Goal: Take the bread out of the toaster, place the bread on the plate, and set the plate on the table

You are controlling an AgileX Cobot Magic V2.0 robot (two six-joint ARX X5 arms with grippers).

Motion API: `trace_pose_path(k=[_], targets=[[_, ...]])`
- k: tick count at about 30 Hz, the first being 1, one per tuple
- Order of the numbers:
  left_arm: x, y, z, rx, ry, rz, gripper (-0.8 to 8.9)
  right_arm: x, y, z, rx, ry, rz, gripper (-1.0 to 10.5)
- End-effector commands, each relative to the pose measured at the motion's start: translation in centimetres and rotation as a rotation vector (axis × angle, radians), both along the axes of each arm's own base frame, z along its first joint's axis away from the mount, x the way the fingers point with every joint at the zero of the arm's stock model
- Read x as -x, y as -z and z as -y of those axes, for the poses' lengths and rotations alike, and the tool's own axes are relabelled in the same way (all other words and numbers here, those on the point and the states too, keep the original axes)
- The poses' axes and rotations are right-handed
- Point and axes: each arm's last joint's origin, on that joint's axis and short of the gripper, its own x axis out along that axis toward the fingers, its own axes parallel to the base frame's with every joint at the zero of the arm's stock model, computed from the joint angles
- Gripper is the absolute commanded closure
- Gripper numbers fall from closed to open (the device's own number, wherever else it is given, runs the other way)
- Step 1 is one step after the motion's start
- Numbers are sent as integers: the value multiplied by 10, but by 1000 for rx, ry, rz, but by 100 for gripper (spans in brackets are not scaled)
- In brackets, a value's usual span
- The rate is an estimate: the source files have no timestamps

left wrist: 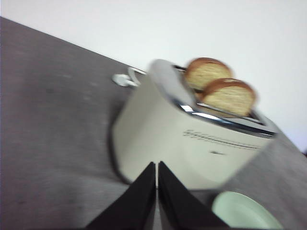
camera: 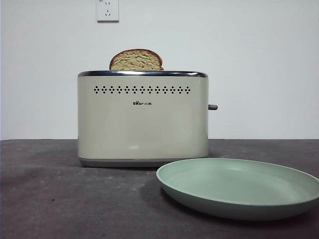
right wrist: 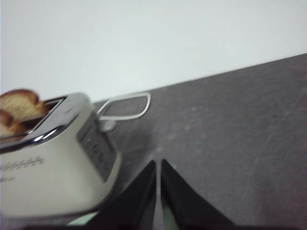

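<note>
The cream toaster (camera: 143, 119) stands mid-table, grey lever (camera: 213, 107) on its right side. Two tan slices of bread stand in its slots, only their domed tops showing: in the left wrist view one (left wrist: 229, 96) is nearer the logo side and one (left wrist: 207, 72) behind it. The front view shows a single top (camera: 136, 59). The mint green plate (camera: 239, 186) lies empty on the table, in front and right of the toaster. My left gripper (left wrist: 157, 165) is shut and empty, off the toaster's left end. My right gripper (right wrist: 158, 165) is shut and empty, off its lever end. Neither shows in the front view.
A white power cable (right wrist: 127, 105) loops on the dark table (camera: 50, 199) behind the toaster; it also shows in the left wrist view (left wrist: 124, 79). A white wall with a socket (camera: 107, 10) stands behind.
</note>
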Motion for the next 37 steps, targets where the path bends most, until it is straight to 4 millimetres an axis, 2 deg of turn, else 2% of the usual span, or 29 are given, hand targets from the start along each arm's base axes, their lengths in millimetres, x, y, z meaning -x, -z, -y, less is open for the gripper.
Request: trace_pose_path(k=[1,6,12,19,25,28,31,33,37], targets=[[-4,-18,1,-48,67,3,806,-3,-18,-2,66,-50,-38,943],[-11,-42,4,-151,169,-47,806,-11,-44,-5,143,-119,-165,943],[-16,-60,6,-200,278,-109,806,-19,-62,-13,237,-259,-309,943],[-16,-60,12,-224,370,-166,806,-21,-64,-23,292,-387,-426,942],[-15,-59,13,-230,384,-165,790,-21,-63,-25,295,-404,-435,927],[-15,-60,13,-230,384,-163,693,-21,-63,-25,294,-395,-437,793],[-15,-60,13,-231,383,-163,515,-22,-63,-24,292,-363,-447,616],[-15,-60,13,-231,384,-162,439,-22,-63,-24,291,-335,-456,595],[-15,-60,13,-231,383,-160,426,-22,-63,-24,288,-333,-458,595]])
